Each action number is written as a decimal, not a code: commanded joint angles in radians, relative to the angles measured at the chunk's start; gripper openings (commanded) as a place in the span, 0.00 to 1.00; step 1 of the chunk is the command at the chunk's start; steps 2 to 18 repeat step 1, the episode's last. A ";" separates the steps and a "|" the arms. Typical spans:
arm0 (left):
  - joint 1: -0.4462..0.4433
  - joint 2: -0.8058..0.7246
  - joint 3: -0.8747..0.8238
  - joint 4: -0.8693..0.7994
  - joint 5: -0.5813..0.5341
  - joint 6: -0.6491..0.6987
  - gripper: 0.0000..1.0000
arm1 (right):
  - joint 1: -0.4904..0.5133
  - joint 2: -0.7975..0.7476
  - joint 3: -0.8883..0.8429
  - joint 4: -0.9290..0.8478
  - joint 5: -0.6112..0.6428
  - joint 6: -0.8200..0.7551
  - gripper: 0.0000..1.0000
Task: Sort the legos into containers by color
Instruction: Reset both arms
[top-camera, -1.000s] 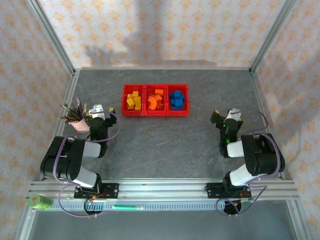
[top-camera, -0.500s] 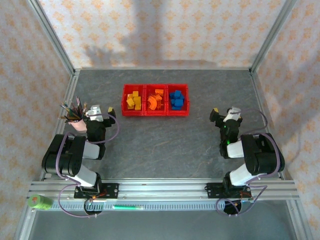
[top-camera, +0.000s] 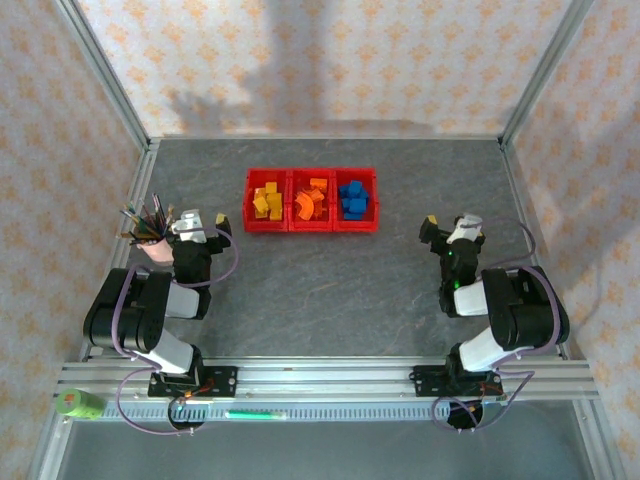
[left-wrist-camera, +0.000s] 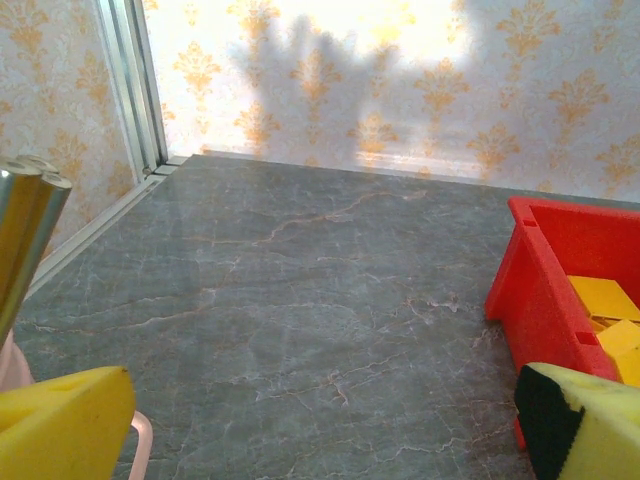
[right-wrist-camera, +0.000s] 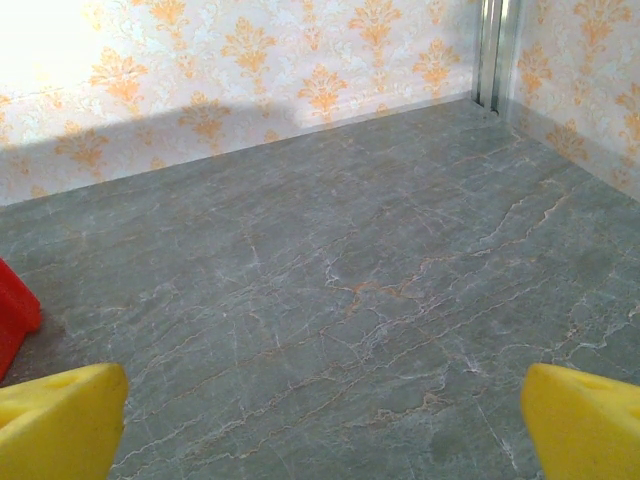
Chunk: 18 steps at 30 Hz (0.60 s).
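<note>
Both tools wide open, nothing held: left tool (top-camera: 205, 220) and right tool (top-camera: 449, 226) sit low over the bench (top-camera: 330, 290) near their own bases, jaws spread, yellow pads at the bottom corners of each wrist view. The containers (top-camera: 311, 228) are one red row ahead of both tools, with its long axis running side to side across the bench. Seen from the left tool the row is ahead and to its right, fairly near; seen from the right tool it is ahead and to its left, farther off, so we call the left arm the nearer one. The left wrist view shows the row's end bin just ahead of the tool's right pad, with yellow bricks inside. Every one of the legos we can make out lies in a bin: yellow legos (top-camera: 266, 200) in the bin closest to the left tool, orange legos (top-camera: 310, 203) in the middle, blue legos (top-camera: 353, 198) in the bin closest to the right tool. Colors look unmixed from above, though the small pieces are hard to check. We judge the sort finished or nearly so, with no pick lined up. A pink pencil cup (top-camera: 150, 247) stands just beside the left tool on its left, something to watch if that arm swings
</note>
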 joint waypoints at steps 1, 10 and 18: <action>0.005 0.003 -0.009 0.053 0.045 -0.004 1.00 | -0.006 -0.008 0.006 0.035 -0.007 -0.018 1.00; 0.005 0.003 -0.009 0.053 0.045 -0.004 1.00 | -0.006 -0.008 0.006 0.035 -0.007 -0.018 1.00; 0.005 0.003 -0.009 0.053 0.045 -0.004 1.00 | -0.006 -0.008 0.006 0.035 -0.007 -0.018 1.00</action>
